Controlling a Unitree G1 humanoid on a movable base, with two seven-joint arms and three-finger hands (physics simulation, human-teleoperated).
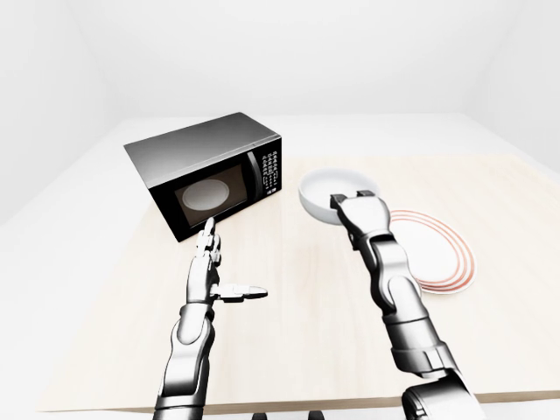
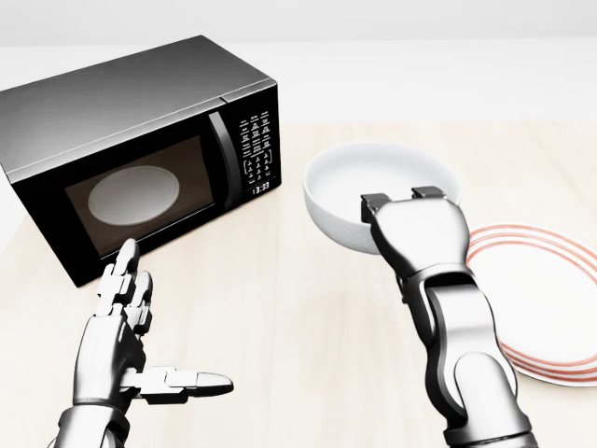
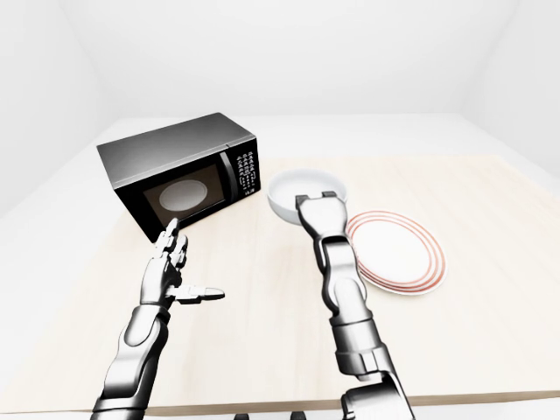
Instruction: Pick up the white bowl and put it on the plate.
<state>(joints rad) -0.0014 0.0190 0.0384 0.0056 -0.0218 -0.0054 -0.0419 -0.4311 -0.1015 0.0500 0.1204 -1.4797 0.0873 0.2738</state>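
Observation:
The white bowl (image 2: 352, 183) is held above the table at the centre of the head view, just right of the microwave's keypad. My right hand (image 2: 401, 198) is shut on the bowl's near rim, two fingertips hooked inside it and the thumb hidden beneath. The plate (image 2: 552, 312), white with red rings, lies flat at the right edge, and my right forearm covers its left rim. The bowl is left of and above the plate, not over its middle. My left hand (image 2: 173, 317) hovers at the lower left, open, fingers spread and thumb pointing right, holding nothing.
A black microwave (image 2: 121, 121) with its door closed stands at the upper left, its keypad (image 2: 256, 155) close to the bowl's left side. The light wooden table (image 2: 289, 308) extends under both arms. In the right-eye view the table's near edge (image 3: 262, 404) runs along the bottom.

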